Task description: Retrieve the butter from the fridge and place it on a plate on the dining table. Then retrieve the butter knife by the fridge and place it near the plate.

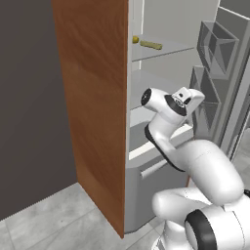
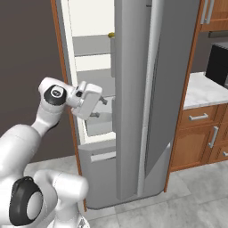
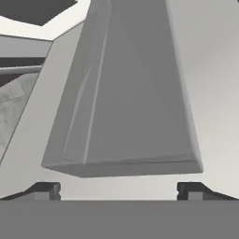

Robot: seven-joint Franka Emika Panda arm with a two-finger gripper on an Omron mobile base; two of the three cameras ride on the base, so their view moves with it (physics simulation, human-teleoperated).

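The fridge point(image 1: 161, 73) stands with its door open, white inside with grey shelves. On an upper shelf lies the butter point(image 1: 150, 45), a slim yellowish-tan stick, with a small round yellow item point(image 1: 135, 39) beside it. My gripper point(image 2: 99, 108) is open and holds nothing. It sits inside the fridge opening, well below the butter's shelf, and points at a grey door bin point(image 3: 126, 102). Both fingertips point(image 3: 46, 190) stand wide apart in the hand view. The plate, dining table and butter knife are out of view.
A tall wooden panel point(image 1: 93, 97) flanks the fridge on the left. The open grey door point(image 2: 142, 89) juts out on the right, carrying bins point(image 1: 215, 49). Beyond it stand a marble counter point(image 2: 205, 91), wooden cabinets and a dark appliance point(image 2: 219, 62). A freezer drawer point(image 1: 154, 168) lies below.
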